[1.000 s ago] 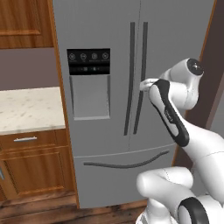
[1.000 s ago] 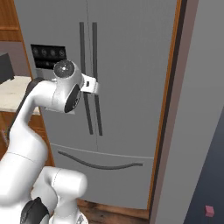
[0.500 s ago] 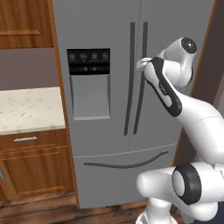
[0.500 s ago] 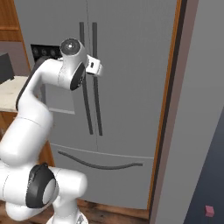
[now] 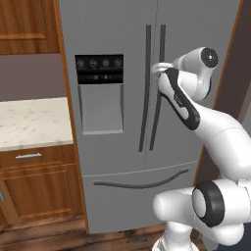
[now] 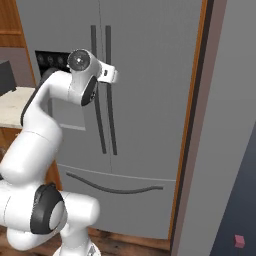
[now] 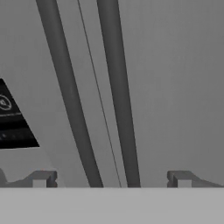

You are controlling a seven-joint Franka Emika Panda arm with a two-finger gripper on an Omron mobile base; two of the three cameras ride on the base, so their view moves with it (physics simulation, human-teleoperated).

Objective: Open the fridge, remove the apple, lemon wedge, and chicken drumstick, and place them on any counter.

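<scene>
The tall grey fridge (image 5: 112, 162) stands with both French doors shut, and its two long dark handles (image 5: 145, 88) run side by side down the middle. My gripper (image 5: 158, 68) is open and held up close in front of the right-hand handle, at the height of the black dispenser panel (image 5: 99, 63). From the other side, the gripper (image 6: 113, 75) reaches in from the left. In the hand view both handles (image 7: 118, 100) pass between my spread fingertips (image 7: 41, 178), gripper (image 7: 111, 179). The apple, lemon wedge and chicken drumstick are hidden behind the shut doors.
A cream speckled counter (image 5: 29, 122) over brown wooden cabinets (image 5: 34, 181) lies left of the fridge, with an upper cabinet (image 5: 27, 24) above it. A dark appliance (image 6: 5, 77) sits on that counter. A brown side panel (image 6: 192, 125) and a grey wall (image 6: 230, 125) border the fridge's right.
The arm has stretched up and forward, so the gripper has moved higher and leftward, closer to the fridge handles. Its jaws stayed open. The fridge doors have not moved.
</scene>
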